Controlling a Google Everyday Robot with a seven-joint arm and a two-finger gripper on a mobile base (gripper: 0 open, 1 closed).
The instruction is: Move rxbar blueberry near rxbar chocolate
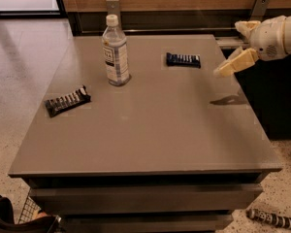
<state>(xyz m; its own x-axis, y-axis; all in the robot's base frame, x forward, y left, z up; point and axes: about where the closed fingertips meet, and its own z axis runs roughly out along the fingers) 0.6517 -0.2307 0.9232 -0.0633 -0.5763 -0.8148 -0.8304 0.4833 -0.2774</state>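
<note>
Claw above worktop right edge, grip open; risk: shallow approach shoves rxbar blueberry toward bottle.

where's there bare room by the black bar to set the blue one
Widest bare patch: the table's front and middle, from the rxbar chocolate rightward to the right edge. A narrower gap lies between that bar and the water bottle. The back is busier: bottle, rxbar blueberry, and the gripper above the right edge.

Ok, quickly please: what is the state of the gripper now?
Gripper: open; it is above the right edge of the table, right of the rxbar blueberry.
</note>
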